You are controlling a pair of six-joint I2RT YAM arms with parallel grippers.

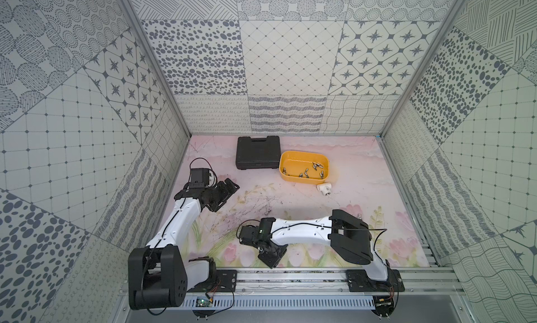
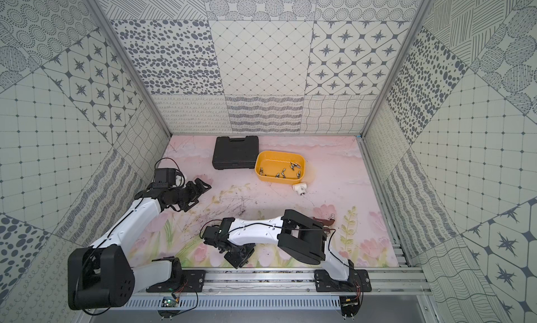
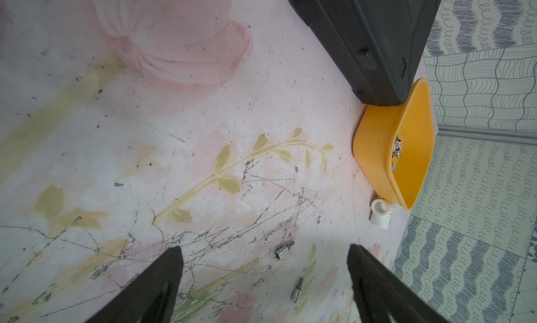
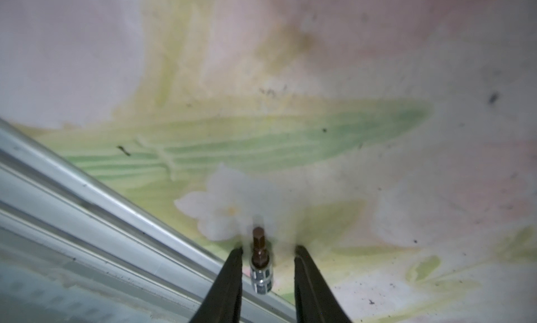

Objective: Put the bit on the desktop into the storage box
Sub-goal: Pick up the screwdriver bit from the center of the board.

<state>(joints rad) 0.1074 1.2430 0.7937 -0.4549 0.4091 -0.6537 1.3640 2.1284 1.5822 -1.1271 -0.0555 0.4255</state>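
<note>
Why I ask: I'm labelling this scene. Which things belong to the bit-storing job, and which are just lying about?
Job:
- storage box
- bits already inside it
- bit flanked by the right gripper
- two loose bits on the desktop

Lying about:
- black tool case
- white pipe fitting beside the box

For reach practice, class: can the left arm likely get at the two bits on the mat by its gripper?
Probably yes: the left gripper is open, and one bit and a second bit lie on the mat before it, nothing between.
</note>
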